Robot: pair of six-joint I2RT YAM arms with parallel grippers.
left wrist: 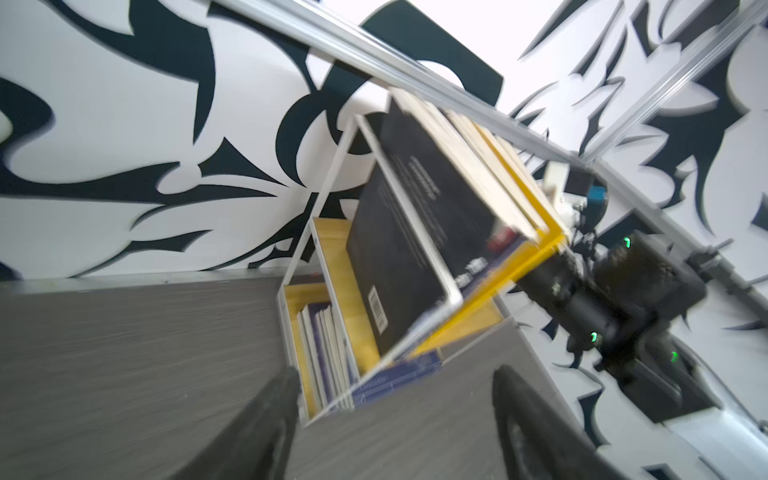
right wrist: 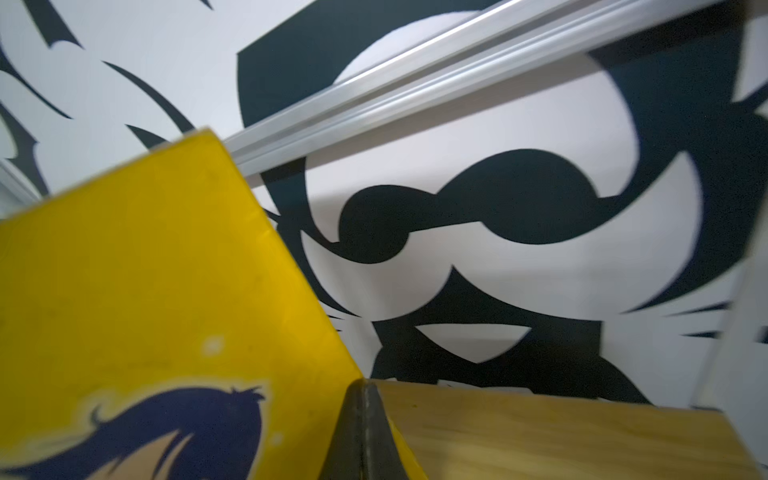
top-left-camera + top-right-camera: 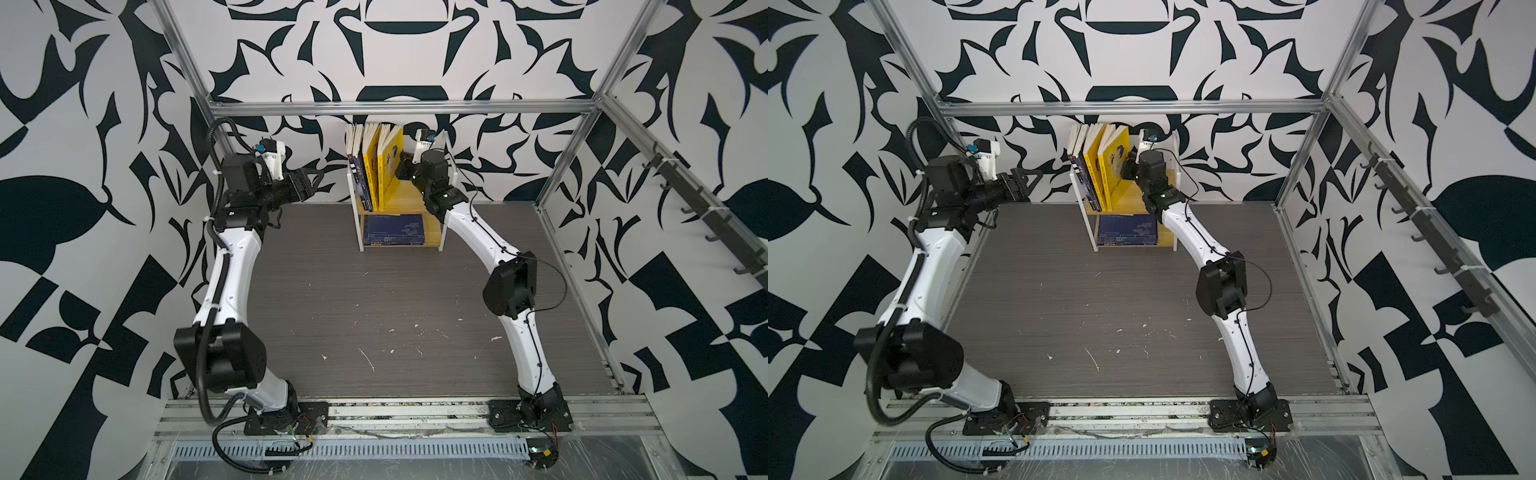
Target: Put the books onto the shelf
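Note:
The shelf (image 3: 356,216) (image 3: 1133,195) stands at the back middle of the table. On its upper board several books (image 3: 376,166) stand upright and lean left, dark ones on the left and yellow ones (image 3: 1113,166) on the right. More navy books (image 3: 394,230) (image 3: 1127,230) lie stacked flat on the lower board. My right gripper (image 3: 405,160) (image 2: 365,388) is shut and empty over the upper board (image 2: 540,432), its tips against the cover of the outermost yellow book (image 2: 145,270). My left gripper (image 3: 316,176) (image 1: 397,374) hangs open and empty to the left of the shelf (image 1: 328,199), apart from it.
An aluminium bar (image 3: 399,108) crosses just above and behind the shelf. A rail with black hooks (image 3: 706,216) runs along the right wall. The grey table top (image 3: 374,311) carries small white flecks. In the left wrist view, the right arm (image 1: 602,299) reaches in past the shelf's far side.

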